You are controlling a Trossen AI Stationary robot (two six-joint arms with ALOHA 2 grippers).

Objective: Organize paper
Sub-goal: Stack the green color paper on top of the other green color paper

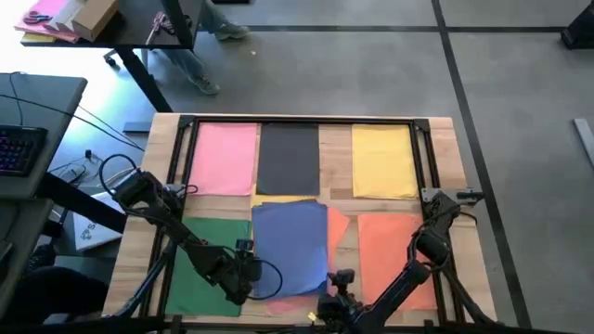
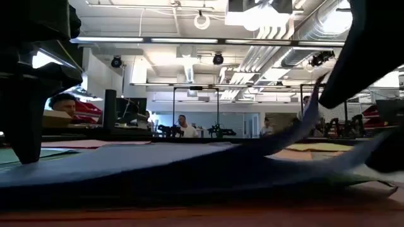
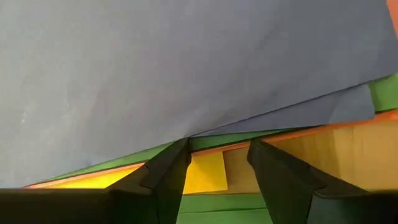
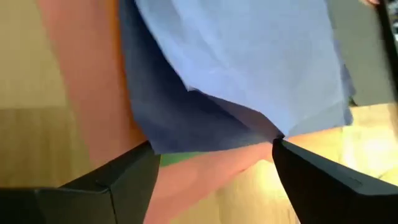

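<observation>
Coloured paper lies on the wooden table: pink [image 1: 225, 158], dark grey [image 1: 288, 158] and yellow [image 1: 383, 160] sheets in the far row, green [image 1: 209, 250] near left, orange [image 1: 390, 255] near right. Blue sheets [image 1: 290, 243] lie skewed in the middle over yellow, orange and pink ones. My left gripper [image 1: 246, 271] [image 3: 217, 152] stands open at the blue sheets' left near edge. My right gripper [image 1: 339, 281] [image 4: 211, 146] stands open at their near right corner. In the low view the blue paper [image 2: 189, 161] curves up at one side. My left gripper's one fingertip [image 3: 180, 149] meets the blue sheets' edge [image 3: 193, 134], pointing steeply down from above; whether it presses them I cannot tell. My right gripper's one fingertip [image 4: 280, 149] is at the blue sheets' near right corner [image 4: 273, 132], which stands raised off the table; nothing is pinched between the fingers.
A black frame [image 1: 186, 125] borders the table top. A desk with a keyboard [image 1: 19, 148] stands off the table's left side, and another desk with a cardboard box [image 1: 93, 14] stands beyond the far left. People [image 2: 63, 101] sit in the room behind.
</observation>
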